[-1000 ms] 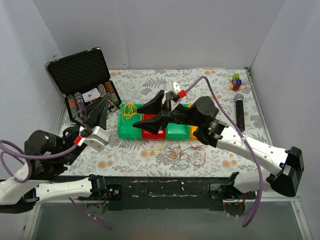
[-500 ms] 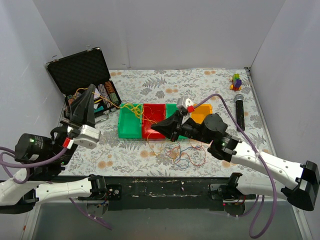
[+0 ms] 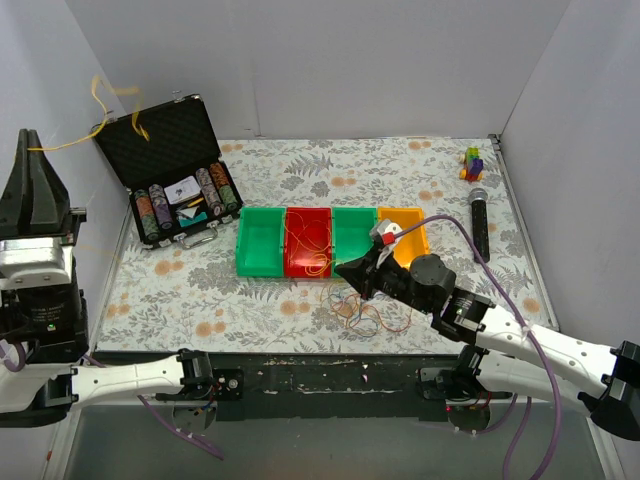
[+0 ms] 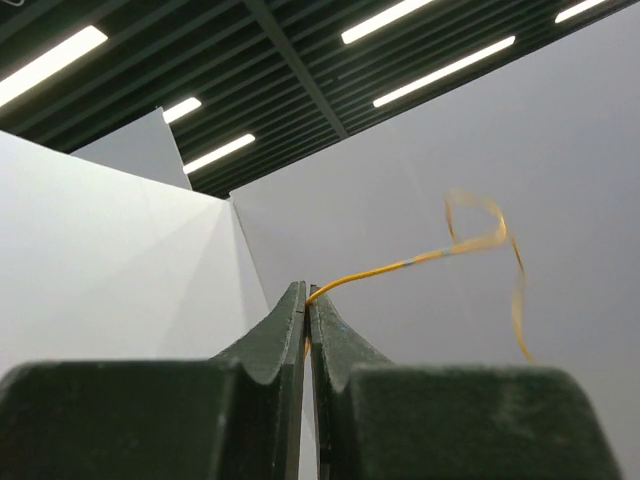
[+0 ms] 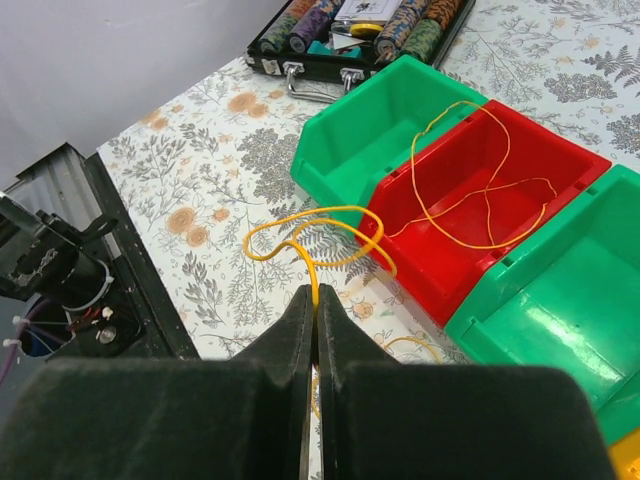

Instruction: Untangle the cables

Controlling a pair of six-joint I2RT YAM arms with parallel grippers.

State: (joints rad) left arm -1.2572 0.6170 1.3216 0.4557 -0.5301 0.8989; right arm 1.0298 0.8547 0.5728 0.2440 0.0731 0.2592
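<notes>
Cables (image 3: 372, 316) lie clumped on the table (image 3: 300, 165) just before the bins (image 3: 258, 240).
Left gripper (image 4: 307, 300), jaws pressed together, holds one yellow strand (image 4: 400, 268) high in the air; right gripper (image 5: 313, 300) pinches a yellow loop (image 5: 320, 232) near the red bin (image 5: 420, 270).

This is a robotics lab test cell. Plain white panel walls (image 3: 360, 70) box in a bench covered with a floral-print cloth (image 3: 330, 165) on 3 sides. A black metal rail (image 3: 330, 375) along its near edge carries the bases of 2 white-and-black robot arms (image 3: 535, 335). The left wrist view shows a dark slatted industrial ceiling (image 4: 250, 60) with long strip lights (image 4: 395, 18). The props are mismatched: an open black poker-chip case (image 3: 160, 140), 4 plastic bins in green, red and orange (image 3: 260, 242), a black handheld microphone (image 3: 479, 222) and a small stack of coloured toy blocks (image 3: 471, 163).
</notes>
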